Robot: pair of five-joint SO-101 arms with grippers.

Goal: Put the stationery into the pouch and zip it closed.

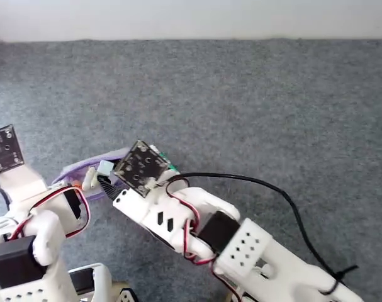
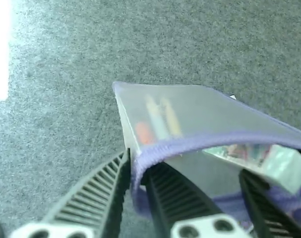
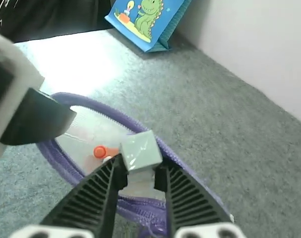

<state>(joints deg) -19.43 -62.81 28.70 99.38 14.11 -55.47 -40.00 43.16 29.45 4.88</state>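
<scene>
A translucent pouch with a purple zip rim is held up above the grey carpet and holds orange and yellow pens. My left gripper is shut on the rim at the pouch's near corner and keeps the mouth apart. My right gripper is starting to open at a pale grey-green eraser block, just above the open mouth of the pouch. An orange piece lies inside. From above, the eraser sits over the purple pouch at centre left, and the right arm's wrist hides part of the pouch.
A blue bag with a dinosaur picture leans against the white wall. A black cable trails along the right arm. The grey carpet stretches out behind and to the right of the pouch.
</scene>
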